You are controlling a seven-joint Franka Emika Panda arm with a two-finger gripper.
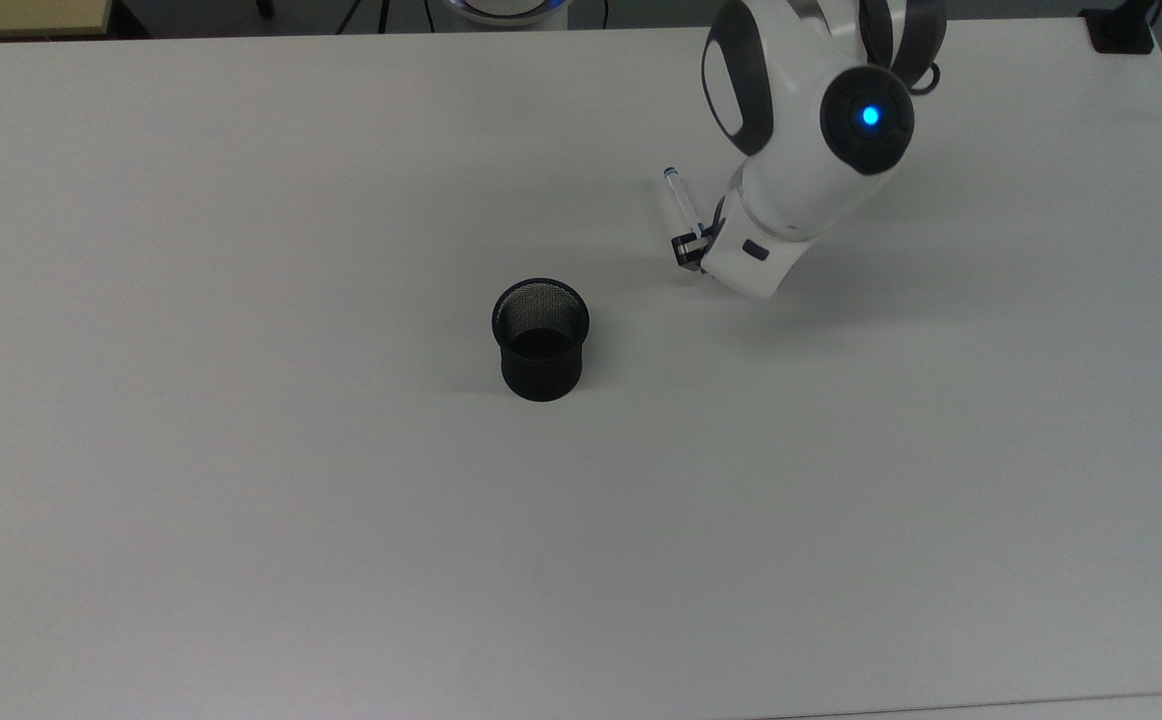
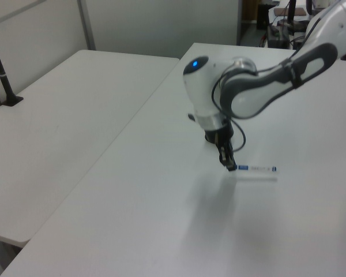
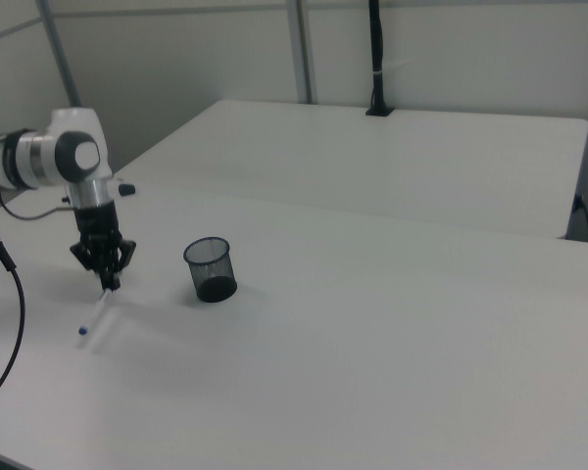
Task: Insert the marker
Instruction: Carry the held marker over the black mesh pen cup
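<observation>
On the white tabletop (image 1: 241, 500), left of centre in the top view, a black mesh cup (image 1: 540, 338) stands upright with its mouth open. To the right of it in the top view, well apart, the marker (image 1: 680, 203) is pinched at its capped end by the hand (image 1: 689, 250), whose fingers are closed on it. In the left view the marker (image 2: 257, 169) sticks out level to the right of the hand (image 2: 231, 168), a pale shadow on the tabletop just under it. In the right view the marker (image 3: 95, 318) slants down from the hand (image 3: 107, 284), left of the cup (image 3: 210, 268).
</observation>
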